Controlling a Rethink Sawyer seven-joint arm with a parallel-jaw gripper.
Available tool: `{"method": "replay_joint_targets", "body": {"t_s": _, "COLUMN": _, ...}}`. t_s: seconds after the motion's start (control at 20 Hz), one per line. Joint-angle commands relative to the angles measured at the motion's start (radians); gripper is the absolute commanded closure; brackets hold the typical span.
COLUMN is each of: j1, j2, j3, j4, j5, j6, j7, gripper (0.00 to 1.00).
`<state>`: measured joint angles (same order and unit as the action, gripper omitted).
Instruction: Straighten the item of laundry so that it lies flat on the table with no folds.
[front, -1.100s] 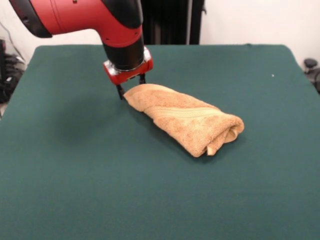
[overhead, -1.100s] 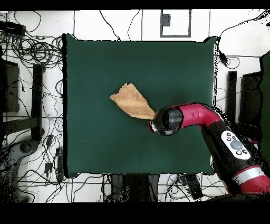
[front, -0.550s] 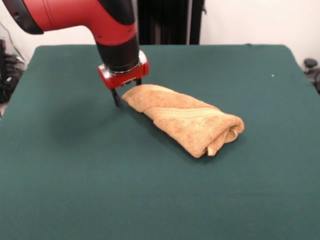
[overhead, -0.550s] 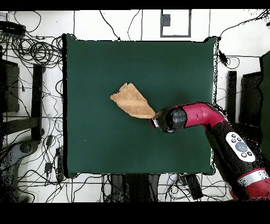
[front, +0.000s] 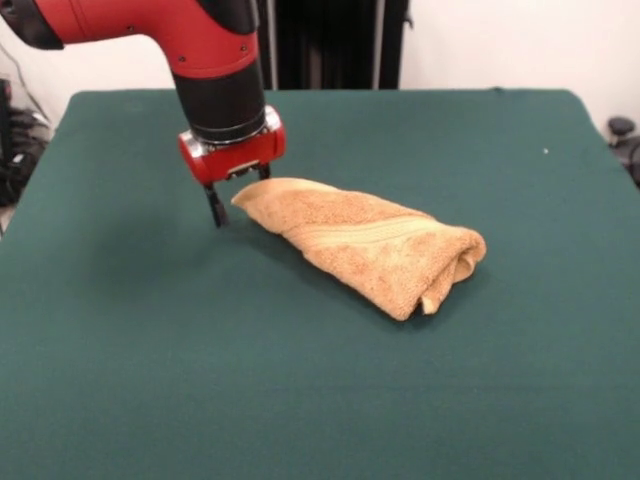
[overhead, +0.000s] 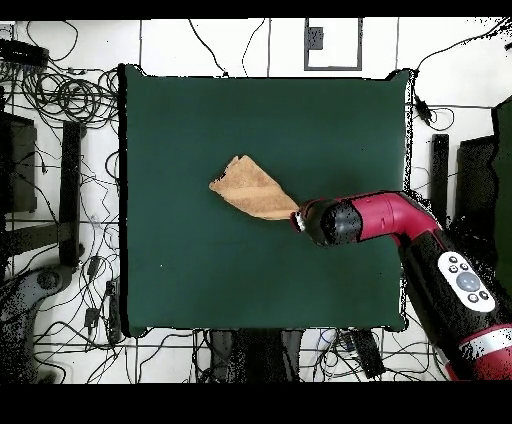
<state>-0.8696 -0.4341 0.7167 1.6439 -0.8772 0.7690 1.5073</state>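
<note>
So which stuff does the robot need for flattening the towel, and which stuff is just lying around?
Needed for the job:
towel, bunched and folded
green table
gripper, at the towel's pointed corner

Just lying around:
cables on the floor beside the table

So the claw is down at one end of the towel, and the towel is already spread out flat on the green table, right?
Not flat. The front view shows the towel bunched into a thick folded roll on the green table. The claw is indeed at one end of it.
</note>
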Motion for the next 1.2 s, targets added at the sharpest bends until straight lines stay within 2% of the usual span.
{"method": "replay_joint_targets", "body": {"t_s": 0.05, "j1": 0.015, "j2": 0.033, "j3": 0.091, "j4": 0.04, "j5": 0.001, "j6": -0.025, "j7": -0.284, "gripper": 0.0}}
{"method": "replay_joint_targets", "body": {"t_s": 0.8, "j1": 0.013, "j2": 0.058, "j3": 0.103, "j4": 0.035, "j5": 0.01, "j6": 0.011, "j7": -0.293, "gripper": 0.0}}
{"method": "replay_joint_targets", "body": {"t_s": 0.85, "j1": 0.014, "j2": 0.058, "j3": 0.103, "j4": 0.034, "j5": 0.01, "j6": 0.013, "j7": -0.293, "gripper": 1.0}}
{"method": "replay_joint_targets", "body": {"t_s": 1.2, "j1": 0.024, "j2": 0.047, "j3": 0.091, "j4": 0.033, "j5": 0.001, "j6": 0.022, "j7": -0.282, "gripper": 1.0}}
